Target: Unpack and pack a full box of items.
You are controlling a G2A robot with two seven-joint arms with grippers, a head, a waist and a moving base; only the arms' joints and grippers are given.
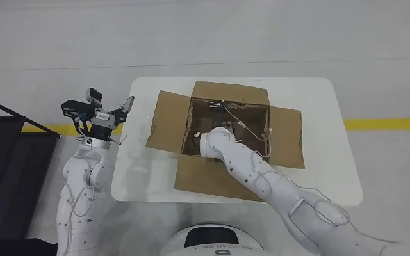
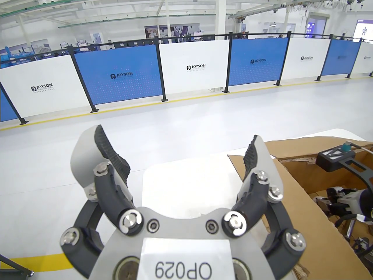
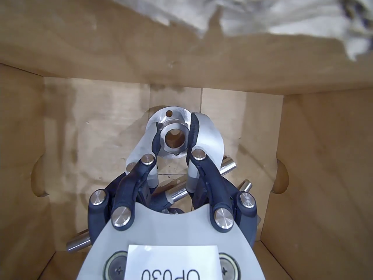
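In the brown cardboard box (image 3: 58,45), the right claw (image 3: 174,135) clenched a silver flanged metal bushing (image 3: 177,114) by its smooth hub; it might slip onto the steel rods (image 3: 227,166). The left claw (image 2: 176,135) hung released.

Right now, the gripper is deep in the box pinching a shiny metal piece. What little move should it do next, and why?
Probably lift the right gripper straight up out of the box. It is shut on the metal piece, the cardboard sides stand close around it, and loose metal rods lie on the bottom beneath, so a straight lift seems safest.
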